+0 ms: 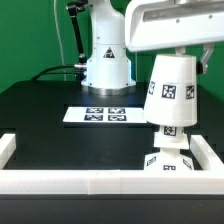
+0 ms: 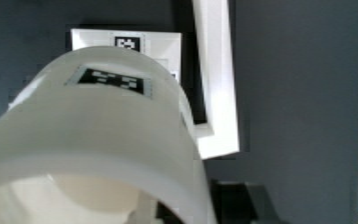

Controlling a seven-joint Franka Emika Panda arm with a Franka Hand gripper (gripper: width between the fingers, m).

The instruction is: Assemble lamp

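Observation:
My gripper (image 1: 172,55) is shut on the white cone-shaped shade (image 1: 170,92) and holds it upright, tags facing the camera, at the exterior view's right. Right under its lower rim a rounded white part, apparently the bulb (image 1: 172,134), stands on the tagged base block (image 1: 170,160) in the frame's corner. I cannot tell whether shade and bulb touch. In the wrist view the shade (image 2: 105,130) fills the lower left of the picture. One dark finger (image 2: 226,198) shows beside it, and a tagged white part (image 2: 130,44), probably the base, lies beyond.
A low white frame wall (image 1: 90,182) runs along the front and up both sides, and shows in the wrist view (image 2: 215,80). The marker board (image 1: 97,114) lies mid-table. The robot pedestal (image 1: 106,62) stands behind it.

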